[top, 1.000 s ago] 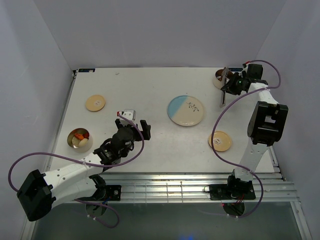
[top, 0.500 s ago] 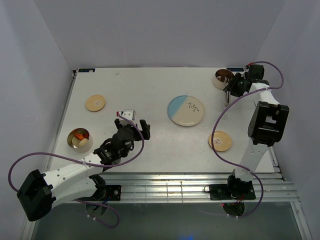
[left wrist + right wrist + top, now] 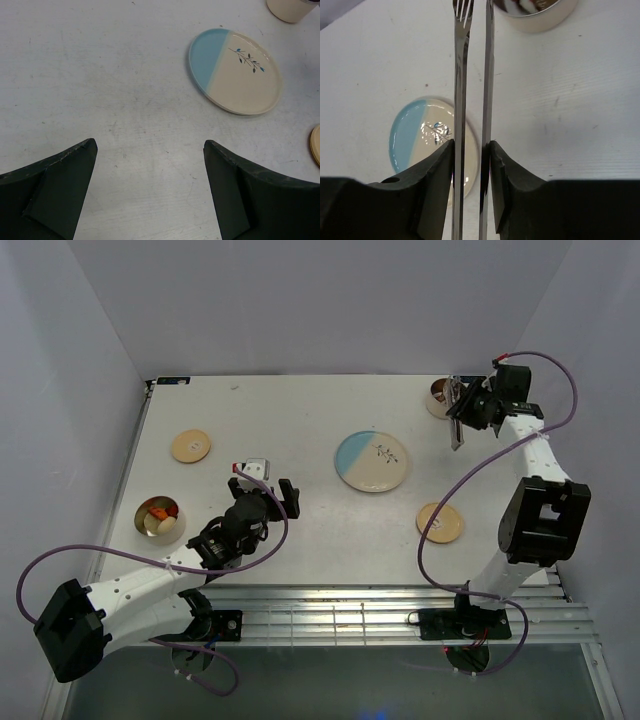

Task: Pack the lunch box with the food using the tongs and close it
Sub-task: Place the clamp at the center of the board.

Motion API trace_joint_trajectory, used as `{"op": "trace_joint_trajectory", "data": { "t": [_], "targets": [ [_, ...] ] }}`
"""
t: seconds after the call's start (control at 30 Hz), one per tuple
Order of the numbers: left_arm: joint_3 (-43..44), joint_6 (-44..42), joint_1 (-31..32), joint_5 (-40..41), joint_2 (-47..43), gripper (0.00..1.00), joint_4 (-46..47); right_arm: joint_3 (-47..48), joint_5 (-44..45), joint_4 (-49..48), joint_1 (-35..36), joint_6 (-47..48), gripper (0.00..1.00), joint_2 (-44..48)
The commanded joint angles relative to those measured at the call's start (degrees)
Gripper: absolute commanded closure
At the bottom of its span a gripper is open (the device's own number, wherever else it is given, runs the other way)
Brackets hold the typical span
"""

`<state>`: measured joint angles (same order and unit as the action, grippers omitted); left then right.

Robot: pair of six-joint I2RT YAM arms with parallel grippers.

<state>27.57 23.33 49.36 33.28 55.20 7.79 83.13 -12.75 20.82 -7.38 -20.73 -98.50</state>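
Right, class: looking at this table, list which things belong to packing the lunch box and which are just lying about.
Belongs to the job: tongs, held in the right gripper; food in the left container; right container; far-left lid; near-right lid.
Just lying about: blue-and-white plate, with nothing on it.

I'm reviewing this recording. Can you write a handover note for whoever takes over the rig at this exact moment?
Left gripper: open, empty, hovering over the white table.
Right gripper: shut on the slim silver metal tongs, tips beside the far-right round beige container.
Food: orange-red and pale pieces sit in the left round beige container; something brown shows in the far-right one.
Done: the blue-and-white plate is bare.
Left: both containers are uncovered and apart; two round tan lids lie on the table. Close the box.
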Motion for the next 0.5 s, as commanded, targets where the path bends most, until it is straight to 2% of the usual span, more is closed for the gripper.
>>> {"op": "trace_joint_trajectory", "data": {
  "t": [0.0,0.17,0.33,0.47],
  "targets": [
    [0.38,-0.22,0.29,-0.66,-0.97,0.02,0.82,-2.62,3.17,-2.09,6.74,1.22,0.61,4.45],
    [-0.5,0.13,0.29,-0.14,-4.12,0.02,0.82,-10.96,8.87,-6.84,20.8,-1.32,0.61,9.98],
    [-3.13,1.01,0.38,0.39,-9.84,0.02,2.48,-14.66,15.55,-10.43,34.15,-4.49,0.61,10.69],
    [-5.16,1.63,0.38,0.21,-13.18,0.02,3.9,-18.62,20.65,-15.44,41.81,-8.79,0.61,9.65]
  ]
}}
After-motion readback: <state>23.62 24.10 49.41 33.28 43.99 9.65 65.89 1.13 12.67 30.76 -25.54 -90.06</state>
